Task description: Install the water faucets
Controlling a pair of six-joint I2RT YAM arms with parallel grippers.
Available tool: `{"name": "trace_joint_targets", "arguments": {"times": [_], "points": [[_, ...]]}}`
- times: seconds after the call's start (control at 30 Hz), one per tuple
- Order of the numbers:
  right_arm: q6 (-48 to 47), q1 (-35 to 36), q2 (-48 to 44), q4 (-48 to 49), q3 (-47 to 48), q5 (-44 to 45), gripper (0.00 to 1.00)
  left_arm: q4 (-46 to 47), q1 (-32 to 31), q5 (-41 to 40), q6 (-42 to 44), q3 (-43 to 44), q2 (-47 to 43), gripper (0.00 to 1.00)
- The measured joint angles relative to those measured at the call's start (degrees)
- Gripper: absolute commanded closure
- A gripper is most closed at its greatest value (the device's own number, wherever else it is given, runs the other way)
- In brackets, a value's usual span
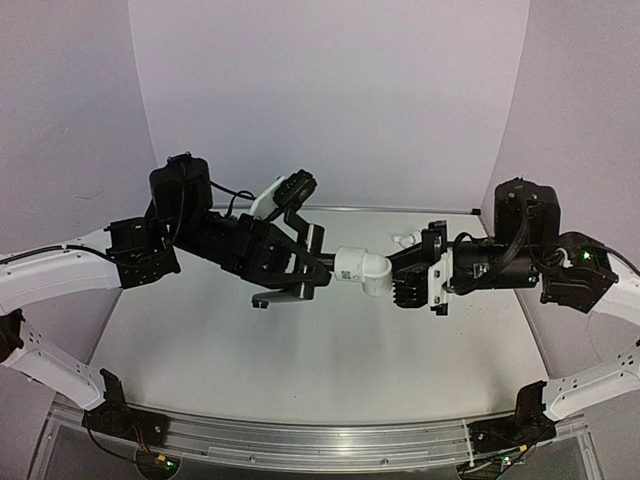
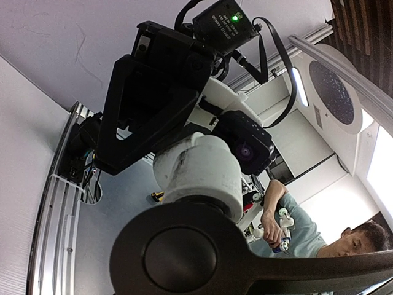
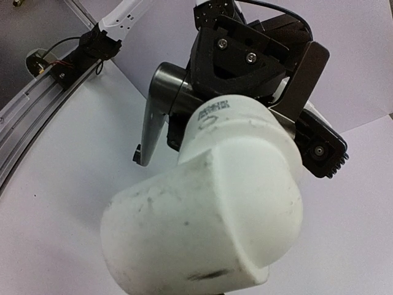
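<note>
Faucet [image 3: 167, 83], clamped in left gripper [image 1: 312, 264]; elbow [image 1: 365, 268], seemingly pinched by right gripper [image 1: 404, 278]. Risk: misaligned axes cross-threading joint.

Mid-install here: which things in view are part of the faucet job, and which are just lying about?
In the job: dark grey faucet in the left gripper; white elbow fitting in the right gripper.
Lying about: small white piece on the table, untouched; person in the background.

Mid-air, white elbow fitting [image 1: 362, 270] joined end-on to dark grey faucet [image 3: 166, 86], spout angled downward.
</note>
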Motion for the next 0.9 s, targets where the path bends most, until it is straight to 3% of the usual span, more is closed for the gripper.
{"name": "trace_joint_targets", "arguments": {"times": [0.27, 0.9], "points": [[-1.76, -0.11, -0.25, -0.02, 0.0, -3.13, 0.86, 0.03, 0.0, -0.6, 0.04, 0.0, 0.02, 1.0], [-6.29, 0.7, -0.79, -0.84, 0.0, -8.57, 0.86, -2.53, 0.0, -5.85, 2.03, 0.09, 0.67, 1.0]]}}
